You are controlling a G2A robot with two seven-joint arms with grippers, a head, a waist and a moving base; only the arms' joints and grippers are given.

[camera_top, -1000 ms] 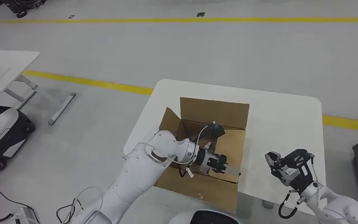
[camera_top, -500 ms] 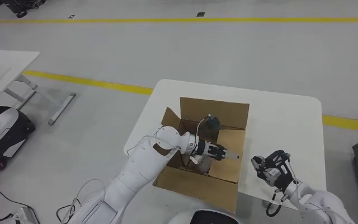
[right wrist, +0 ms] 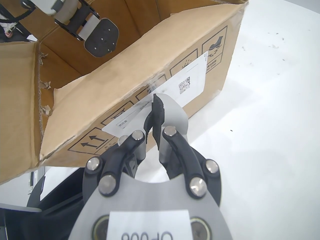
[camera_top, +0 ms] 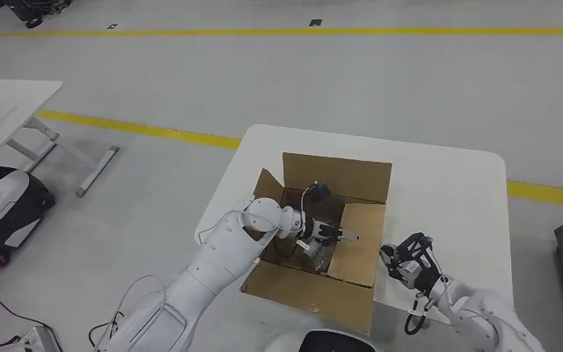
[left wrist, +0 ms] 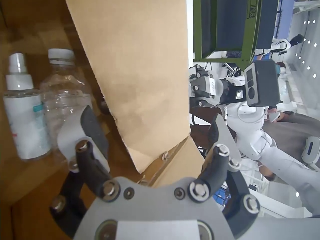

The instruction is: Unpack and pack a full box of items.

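Observation:
An open cardboard box [camera_top: 303, 286] stands mid-table. Inside it, a white spray bottle [left wrist: 23, 116] and a clear plastic bottle [left wrist: 63, 88] stand side by side. My left gripper [camera_top: 339, 236] is open inside the box. In the left wrist view it [left wrist: 151, 118] straddles the edge of a flap [left wrist: 130, 76] folded inward, with one finger [left wrist: 86, 126] beside the clear bottle. My right gripper [right wrist: 155, 111] is shut on nothing, close to the box's labelled outer wall [right wrist: 190, 81]. From above, it [camera_top: 406, 262] sits by the box's right side.
The white table [camera_top: 449, 189] has bare room to the right of and behind the box. The box's right flap is folded inward over the opening; the others spread outward. A white label [right wrist: 185, 83] is stuck on the box's outer wall.
My right gripper has moved left across the table, up to the box's side. The left gripper has shifted slightly farther back inside the box.

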